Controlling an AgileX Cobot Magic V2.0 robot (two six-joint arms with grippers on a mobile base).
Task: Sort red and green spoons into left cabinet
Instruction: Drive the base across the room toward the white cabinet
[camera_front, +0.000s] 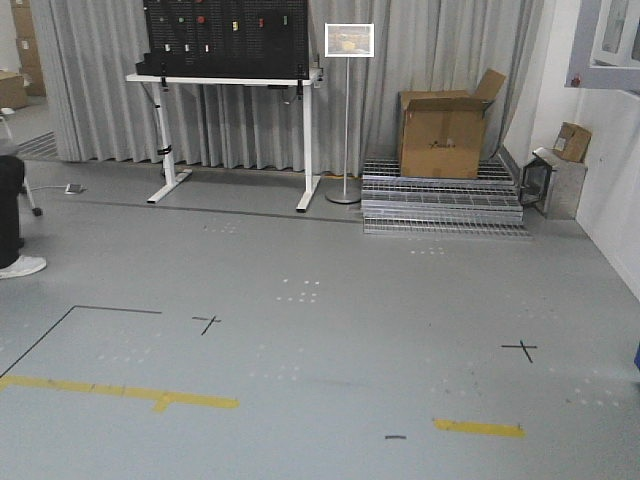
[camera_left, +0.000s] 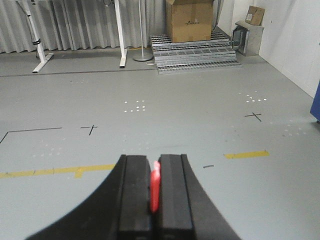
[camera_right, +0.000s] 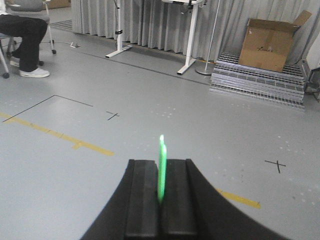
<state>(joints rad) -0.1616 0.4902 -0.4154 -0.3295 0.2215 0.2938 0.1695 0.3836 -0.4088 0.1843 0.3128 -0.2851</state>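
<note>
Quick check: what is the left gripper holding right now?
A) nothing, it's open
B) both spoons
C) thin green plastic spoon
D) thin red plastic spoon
D: the left wrist view shows the left gripper shut on the thin red plastic spoon; the thin green plastic spoon is pinched in the right gripper.

The red spoon between my left pads is smooth, bright plastic. The green spoon between my right pads is plastic too and looks slightly translucent. Both sets of pads are matt black and look rubbery. The floor is smooth grey with a dull sheen. The box is brown cardboard, the steps ribbed metal grating, and the curtain pleated grey cloth.
</note>
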